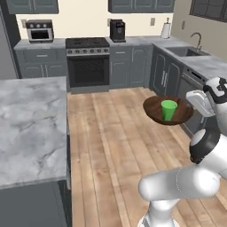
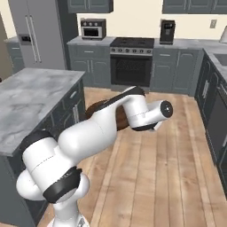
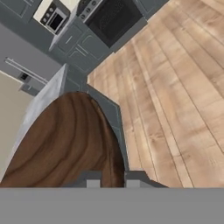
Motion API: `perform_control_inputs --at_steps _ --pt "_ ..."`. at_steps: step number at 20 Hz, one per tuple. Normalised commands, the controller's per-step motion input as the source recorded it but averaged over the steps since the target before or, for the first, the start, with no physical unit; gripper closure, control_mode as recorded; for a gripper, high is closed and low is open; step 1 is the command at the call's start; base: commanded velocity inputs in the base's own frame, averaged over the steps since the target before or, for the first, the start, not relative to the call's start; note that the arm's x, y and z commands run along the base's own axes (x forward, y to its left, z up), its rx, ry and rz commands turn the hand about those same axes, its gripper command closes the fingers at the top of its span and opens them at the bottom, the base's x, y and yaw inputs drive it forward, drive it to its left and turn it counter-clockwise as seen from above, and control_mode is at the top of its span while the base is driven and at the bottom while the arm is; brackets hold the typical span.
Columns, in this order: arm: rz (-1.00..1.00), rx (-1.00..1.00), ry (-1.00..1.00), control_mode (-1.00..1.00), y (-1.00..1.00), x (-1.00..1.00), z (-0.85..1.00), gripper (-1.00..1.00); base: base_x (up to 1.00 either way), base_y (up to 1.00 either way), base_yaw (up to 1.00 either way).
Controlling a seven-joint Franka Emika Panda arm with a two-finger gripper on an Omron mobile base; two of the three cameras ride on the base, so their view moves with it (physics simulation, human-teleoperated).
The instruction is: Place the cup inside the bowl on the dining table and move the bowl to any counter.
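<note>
Cup [image 1: 168, 109] in bowl [image 1: 155, 111], right of dining table [image 1: 31, 128].

No legible text, labels or signs anywhere.

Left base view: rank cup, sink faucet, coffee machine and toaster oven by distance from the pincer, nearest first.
1. cup: standing in the bowl that the pincer holds by its right rim.
2. sink faucet: on the right-hand counter, beyond the pincer.
3. coffee machine: back counter, right of the stove.
4. toaster oven: back counter, far left.
</note>
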Motion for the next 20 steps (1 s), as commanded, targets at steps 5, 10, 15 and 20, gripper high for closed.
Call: perform_control_inputs --at_steps 5,10,15,20 --pt "0.0 0.0 0.0 1.0 0.0 0.0 0.0 1.0 0.76 -0.49 0.0" --pt "0.0 0.0 0.0 1.0 0.0 0.0 0.0 1.0 0.85 -0.42 0.0" --pt "0.0 0.0 0.0 1.0 0.0 0.0 0.0 1.0 0.99 -0.24 0.0" --pt "0.0 0.0 0.0 1.0 0.0 0.0 0.0 1.0 1.0 -0.14 0.0"
